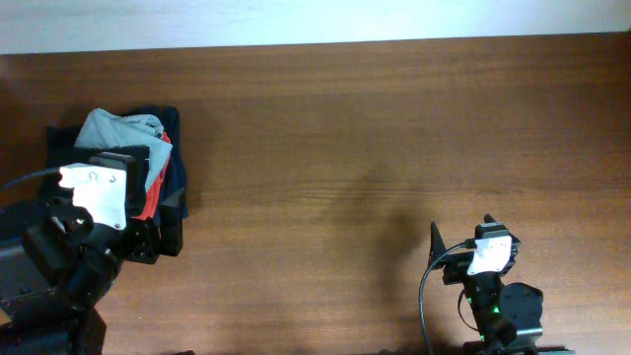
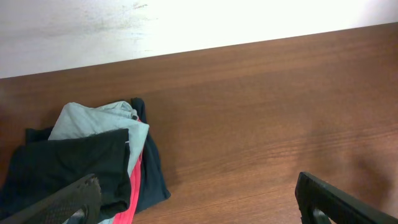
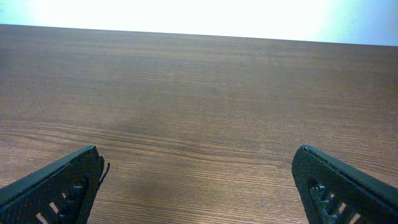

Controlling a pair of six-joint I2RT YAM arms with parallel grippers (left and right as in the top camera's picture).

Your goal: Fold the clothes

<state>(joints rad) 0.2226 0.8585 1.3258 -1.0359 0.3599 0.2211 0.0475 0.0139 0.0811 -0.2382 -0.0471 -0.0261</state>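
The black T-shirt (image 2: pixel 68 165) lies folded on top of a pile of clothes at the table's left side. It also shows in the overhead view (image 1: pixel 126 158), partly hidden by my left arm. My left gripper (image 2: pixel 199 208) is open and empty. Its left finger hangs over the black T-shirt's near edge and its right finger over bare table. In the overhead view its right finger shows beside the wrist. My right gripper (image 3: pixel 202 193) is open and empty over bare wood at the front right of the table (image 1: pixel 488 251), far from the pile.
The pile also holds a light grey-blue garment (image 2: pixel 93 121), an orange-red garment (image 2: pixel 132 190) and a navy garment (image 2: pixel 152 174). The brown wooden table (image 1: pixel 375 148) ends at a white wall behind.
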